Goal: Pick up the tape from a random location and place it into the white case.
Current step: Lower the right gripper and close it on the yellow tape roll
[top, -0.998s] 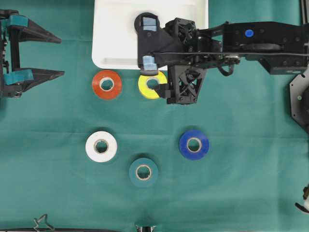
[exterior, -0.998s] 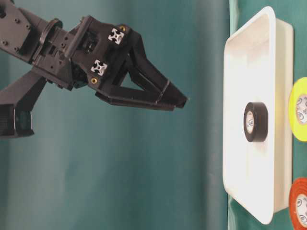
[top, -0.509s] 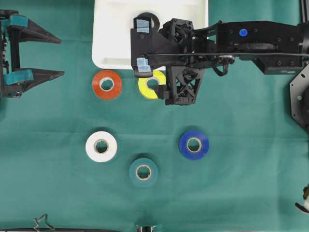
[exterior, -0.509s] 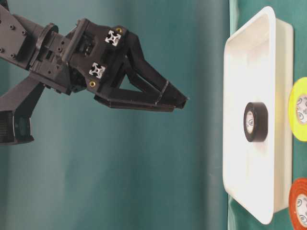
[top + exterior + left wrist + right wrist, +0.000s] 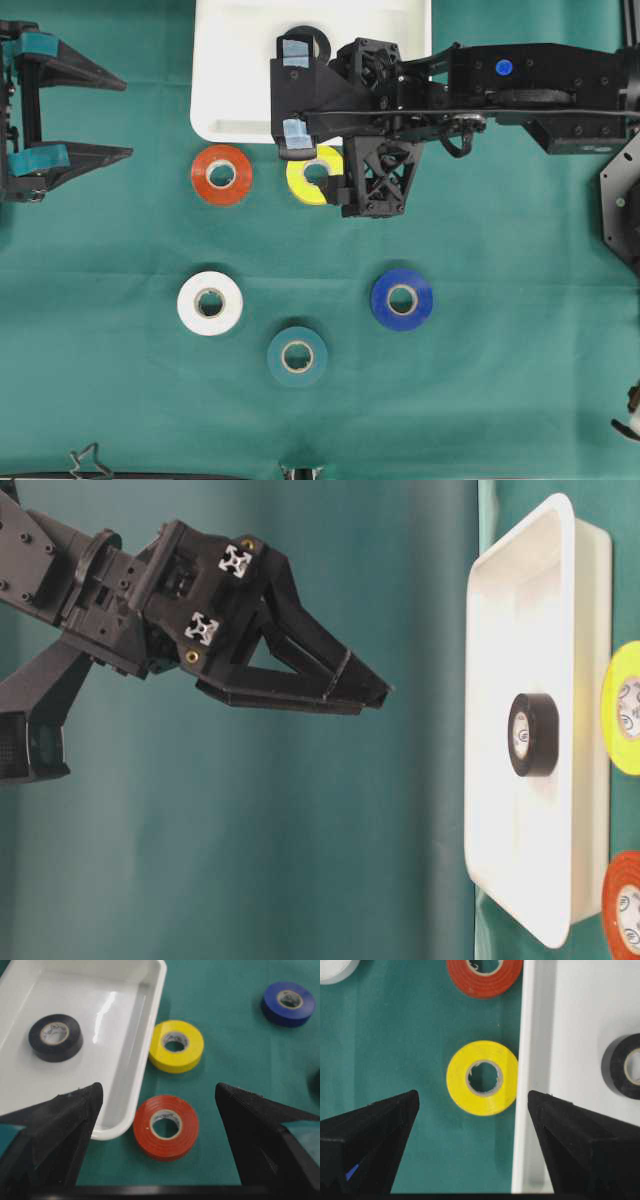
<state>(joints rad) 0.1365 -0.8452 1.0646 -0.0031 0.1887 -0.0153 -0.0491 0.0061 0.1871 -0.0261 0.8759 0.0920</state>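
tape, black (image 5: 55, 1037), lies flat in the white case (image 5: 131, 1091); right gripper (image 5: 472, 1105) hangs wide open, empty; next, yellow roll (image 5: 482, 1078) at twelve o'clock.

Bright, even overhead light; soft shadows. Glare streak on white case (image 5: 107, 1007) floor. Left pincer (image 5: 160, 1110) tips blurred close up; blue tape (image 5: 288, 1003) slightly soft.

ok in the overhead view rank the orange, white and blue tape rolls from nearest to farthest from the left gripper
From the left gripper:
1. Orange roll, just below the case's left corner.
2. White roll, lower on the cloth.
3. Blue roll, far across to the right.
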